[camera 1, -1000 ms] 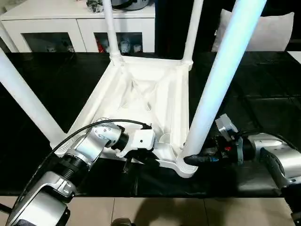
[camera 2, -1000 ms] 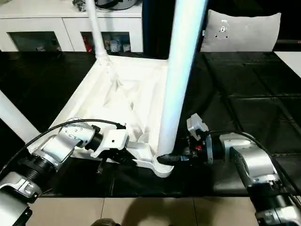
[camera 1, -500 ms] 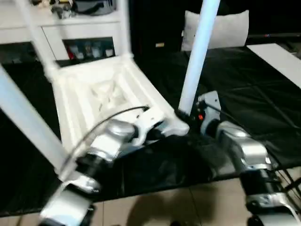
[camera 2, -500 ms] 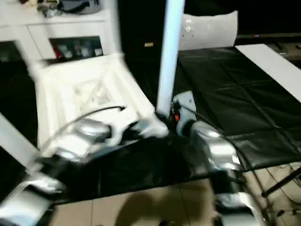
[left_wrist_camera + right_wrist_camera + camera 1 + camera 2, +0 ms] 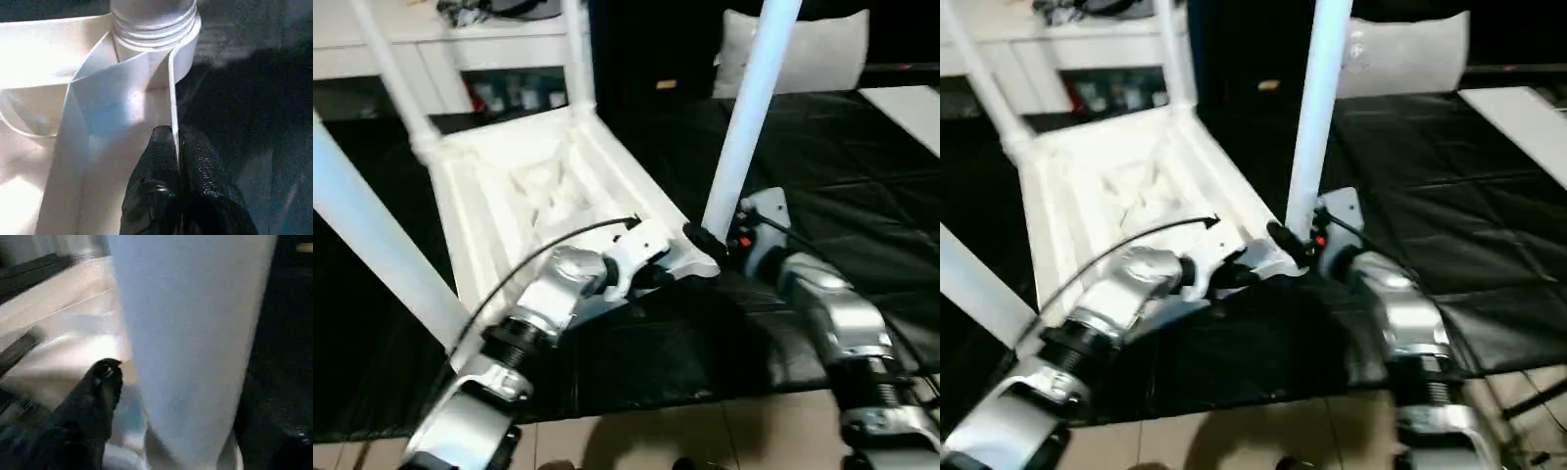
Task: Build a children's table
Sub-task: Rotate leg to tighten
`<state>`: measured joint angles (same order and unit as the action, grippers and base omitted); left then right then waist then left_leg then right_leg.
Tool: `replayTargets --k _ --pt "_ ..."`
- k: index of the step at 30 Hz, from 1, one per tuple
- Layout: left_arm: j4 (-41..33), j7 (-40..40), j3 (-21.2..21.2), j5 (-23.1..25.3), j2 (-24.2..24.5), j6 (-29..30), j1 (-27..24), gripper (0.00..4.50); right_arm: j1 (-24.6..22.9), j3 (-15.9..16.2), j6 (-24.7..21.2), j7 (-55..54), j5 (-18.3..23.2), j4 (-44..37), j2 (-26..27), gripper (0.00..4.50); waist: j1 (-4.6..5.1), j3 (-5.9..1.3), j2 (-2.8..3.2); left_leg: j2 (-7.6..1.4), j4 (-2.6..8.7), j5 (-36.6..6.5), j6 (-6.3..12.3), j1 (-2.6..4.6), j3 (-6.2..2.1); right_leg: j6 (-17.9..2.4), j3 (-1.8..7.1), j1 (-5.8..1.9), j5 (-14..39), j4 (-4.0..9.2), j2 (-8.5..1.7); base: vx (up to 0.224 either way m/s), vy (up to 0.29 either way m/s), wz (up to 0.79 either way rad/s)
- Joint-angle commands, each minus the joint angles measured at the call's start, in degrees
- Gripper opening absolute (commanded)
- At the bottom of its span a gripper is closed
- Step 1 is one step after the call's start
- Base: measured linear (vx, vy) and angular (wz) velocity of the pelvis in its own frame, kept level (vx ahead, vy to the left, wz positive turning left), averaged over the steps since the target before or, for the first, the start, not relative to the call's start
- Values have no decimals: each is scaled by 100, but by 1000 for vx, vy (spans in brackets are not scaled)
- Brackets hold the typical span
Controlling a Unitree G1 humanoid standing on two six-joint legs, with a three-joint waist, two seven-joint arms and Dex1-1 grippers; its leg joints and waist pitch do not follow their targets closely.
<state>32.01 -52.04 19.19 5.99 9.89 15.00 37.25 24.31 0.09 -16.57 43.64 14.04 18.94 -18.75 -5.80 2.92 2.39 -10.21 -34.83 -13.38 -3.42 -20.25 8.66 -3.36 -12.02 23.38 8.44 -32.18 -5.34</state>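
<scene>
Far-left leg: a white leg (image 5: 372, 235) slants up from the tabletop's near-left corner, as it did a second ago.
Tabletop: the white tabletop (image 5: 524, 191) lies upside down on the black counter (image 5: 862, 196), ribs up; it now sits turned in the head view, its near-right corner swung toward the middle, though the camera itself has also shifted.
Back legs: two more legs (image 5: 396, 83) rise from the far corners in front of the white cabinet (image 5: 431, 54).
Left end effector: the left end effector (image 5: 177, 161) stays pressed together, pinching the thin rim wall of the tabletop just below the near-right corner socket (image 5: 161, 44).
Near-right leg: the fourth leg (image 5: 749, 127) stands upright in that socket, its threaded collar seated at the rim.
Right end effector: the right end effector (image 5: 705, 240) sits at the base of this leg; one black finger (image 5: 100, 387) lies just beside the tube, and the spread has widened from a second ago, but whether it is pinching the leg or loose of it cannot be told.
Meaning: all four legs appear mounted, so the build looks near its end; the likely remainder is a last tightening of this leg and turning the table upright.
</scene>
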Motion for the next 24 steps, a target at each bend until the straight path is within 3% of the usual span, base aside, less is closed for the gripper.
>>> replayTargets --k 1,3,6,7,8,11,15,24 --pt "-115 -319 194 76 156 -399 -2 0 -55 153 105 567 55 -214 -250 382 -67 -482 -109 -305 296 226 851 -61 -68 -178 461 -482 1359 341 -514 0 0 0" --pt "-107 -592 301 110 309 -645 -15 0 -107 249 94 939 60 -285 -482 386 -116 -455 -103 -330 321 4 727 -20 -63 -20 451 -452 1799 415 -501 0 0 0" --pt "-123 -1257 547 116 643 -1071 -43 0 -130 365 196 1606 109 -312 -852 386 -151 -452 -90 -347 332 -149 655 -3 -67 67 468 -445 1945 425 -503 0 0 0" --pt "-123 -1363 579 114 690 -1134 -46 0 -139 387 196 1764 164 -329 -908 386 -162 -447 -98 -357 337 -189 622 4 -68 53 469 -436 1954 422 -503 0 0 0" --pt "-128 -1501 632 111 757 -1218 -48 0 -160 417 159 2008 260 -374 -990 354 -194 -456 -105 -344 334 -188 612 -2 -64 48 469 -452 1937 417 -506 0 0 0" --pt "-200 -1978 777 64 959 -1463 -71 0 -271 595 20 2754 468 -588 -1259 345 -280 -471 -103 -372 327 -78 669 -7 -65 -3 481 -446 1770 375 -504 0 0 0" --pt "-271 -2362 883 -1 1109 -1639 -98 0 -327 774 -99 3132 508 -625 -1373 303 -373 -486 -107 -403 316 100 693 -6 -75 -134 494 -436 1565 325 -520 0 0 0" --pt "-282 -2852 983 -38 1305 -1905 -99 0 -372 923 -326 3563 707 -782 -1440 231 -418 -480 -107 -385 327 5 543 -12 -72 -24 484 -443 1776 363 -517 0 0 0"
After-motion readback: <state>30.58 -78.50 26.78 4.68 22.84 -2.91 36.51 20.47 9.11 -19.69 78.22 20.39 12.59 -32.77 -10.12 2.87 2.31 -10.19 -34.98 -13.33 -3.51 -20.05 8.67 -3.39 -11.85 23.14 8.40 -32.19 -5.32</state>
